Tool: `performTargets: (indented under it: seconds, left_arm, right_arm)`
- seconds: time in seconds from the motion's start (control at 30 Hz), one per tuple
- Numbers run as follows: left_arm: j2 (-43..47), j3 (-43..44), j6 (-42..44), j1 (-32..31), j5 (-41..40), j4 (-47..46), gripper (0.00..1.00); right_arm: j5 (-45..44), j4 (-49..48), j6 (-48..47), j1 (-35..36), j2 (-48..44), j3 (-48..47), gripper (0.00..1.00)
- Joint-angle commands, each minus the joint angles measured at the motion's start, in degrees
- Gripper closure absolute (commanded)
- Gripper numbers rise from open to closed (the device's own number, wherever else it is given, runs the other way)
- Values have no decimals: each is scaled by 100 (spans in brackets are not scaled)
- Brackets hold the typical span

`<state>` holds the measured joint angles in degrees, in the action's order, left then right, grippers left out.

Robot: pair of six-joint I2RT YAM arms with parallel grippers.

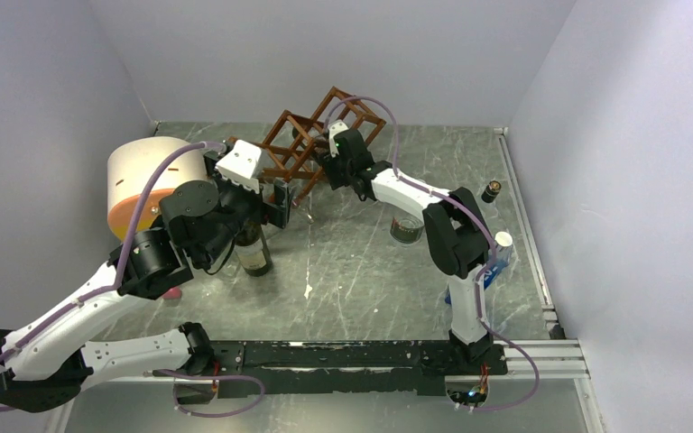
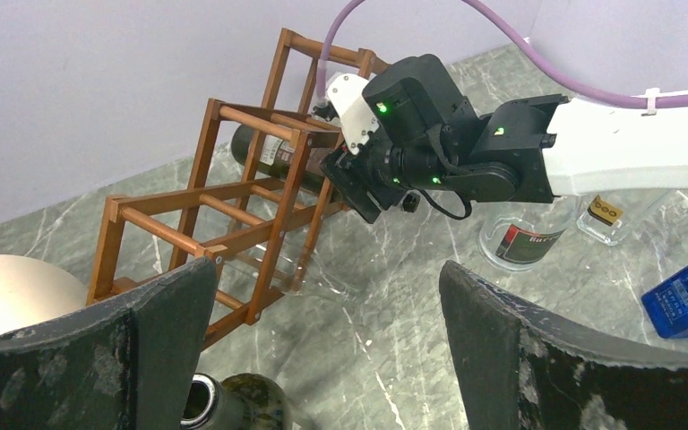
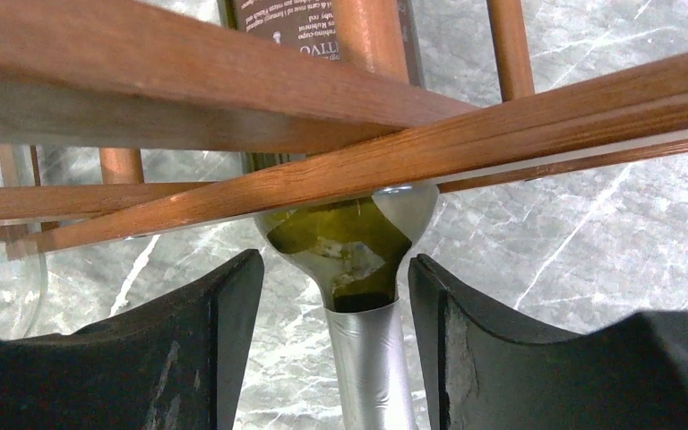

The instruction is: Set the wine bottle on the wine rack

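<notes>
The wine bottle [image 3: 349, 242] lies in a cell of the wine rack [image 2: 260, 121], at 12 o'clock on the tabletop [image 1: 352, 280], with only its foil-wrapped neck poking out. The right fingers [image 3: 224, 349] straddle that neck, parted, with marble showing on one side. The placing looks all but done, and only backing the arm away seems left. The bottle's label shows "OALL", cut off by a slat. The left fingers [image 2: 143, 349] are spread wide and hold nothing, above a second bottle [image 2: 233, 403] standing at the rack's 7 o'clock. A glass jar [image 2: 521, 242] has a label beginning "Bar".
</notes>
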<state>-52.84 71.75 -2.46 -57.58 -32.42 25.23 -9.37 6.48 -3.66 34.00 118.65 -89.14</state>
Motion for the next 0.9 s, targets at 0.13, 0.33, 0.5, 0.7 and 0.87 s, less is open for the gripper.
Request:
performTargets:
  seconds: [0.13,0.33,0.5,0.7,0.87]
  left_arm:
    - [132,120,-132,-25,-33,124,2]
    - [182,86,-136,-26,38,52,2]
    - [173,137,-211,-26,200,77,2]
    - [269,-5,-278,-25,694,37,2]
    - [483,-408,-37,-25,1263,-369,2]
  right_arm:
    - [144,153,156,2,-629,-33,34]
    - [153,341,274,8,-1501,88,34]
    - [-18,726,461,-2,-2484,451,34]
    - [-710,1288,743,-7,-4213,1384,34]
    - [-2044,1309,767,-6,-5318,1960,33]
